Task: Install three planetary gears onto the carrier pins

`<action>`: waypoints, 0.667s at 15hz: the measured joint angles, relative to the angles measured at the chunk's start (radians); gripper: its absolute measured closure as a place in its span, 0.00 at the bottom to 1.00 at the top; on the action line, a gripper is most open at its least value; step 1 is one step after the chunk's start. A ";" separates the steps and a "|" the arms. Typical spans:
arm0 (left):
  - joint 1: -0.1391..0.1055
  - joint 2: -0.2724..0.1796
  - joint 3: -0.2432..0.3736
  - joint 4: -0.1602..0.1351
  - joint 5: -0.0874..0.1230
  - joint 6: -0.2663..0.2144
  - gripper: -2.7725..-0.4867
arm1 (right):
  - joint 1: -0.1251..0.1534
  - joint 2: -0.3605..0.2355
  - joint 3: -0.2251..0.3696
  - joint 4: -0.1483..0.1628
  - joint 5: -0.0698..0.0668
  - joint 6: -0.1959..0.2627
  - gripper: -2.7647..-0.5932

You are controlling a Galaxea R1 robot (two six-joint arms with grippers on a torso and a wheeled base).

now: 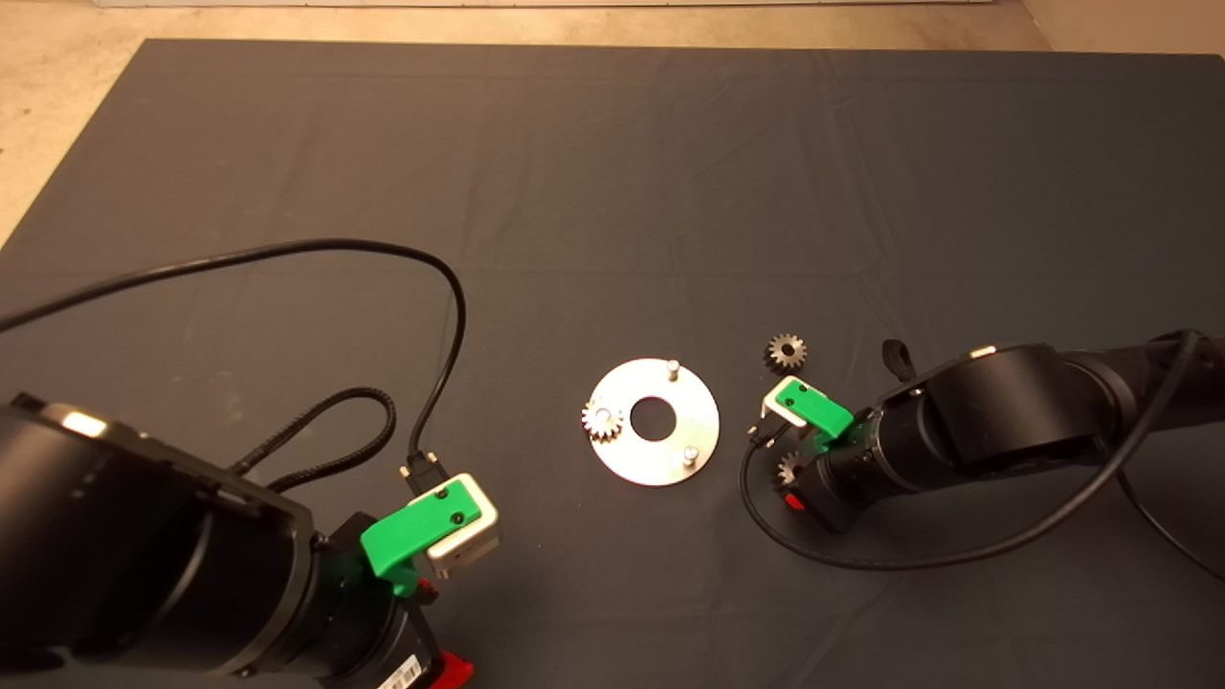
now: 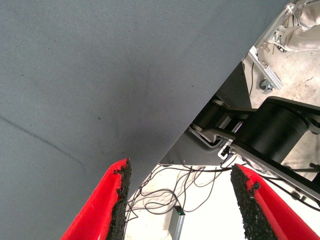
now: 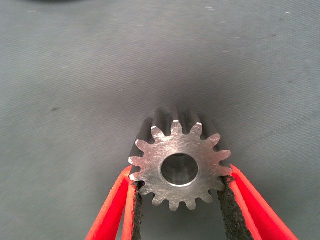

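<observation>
While the left gripper [image 2: 180, 200] sits parked at the lower left edge of the mat [image 1: 612, 172], fingers partly open with nothing between them, all the action is on the right. Its wrist camera catches only the mat's edge and a tangle of cables on the floor beyond.

Over on the right, the right gripper [image 3: 180, 200] is down low near the mat, just beside the disc [image 1: 703, 416], and it has one planetary gear [image 3: 180, 165] pinched between its two black pads, the fingers [image 3: 120, 210] pressing the teeth from either side. You can see the gear's face and centre hole square on, teeth all around.

On the disc itself, one gear [image 1: 603, 419] is already seated on the pin at the rim nearest the left arm. Two carrier pins stand bare: one [image 1: 673, 366] at the far rim, one [image 1: 689, 455] at the near rim.

A third gear [image 1: 786, 352], darker, lies flat on the mat beyond the right gripper, apart from the disc.
</observation>
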 joint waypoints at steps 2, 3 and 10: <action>0.000 0.000 0.000 0.000 0.000 0.000 0.63 | 0.019 0.000 0.020 0.000 0.000 0.007 0.86; 0.000 0.000 0.000 0.000 0.000 0.000 0.63 | 0.038 0.000 0.029 0.000 0.000 0.008 0.86; 0.000 0.000 0.000 0.000 -0.002 0.000 0.63 | 0.097 0.066 0.047 0.001 -0.004 0.014 0.86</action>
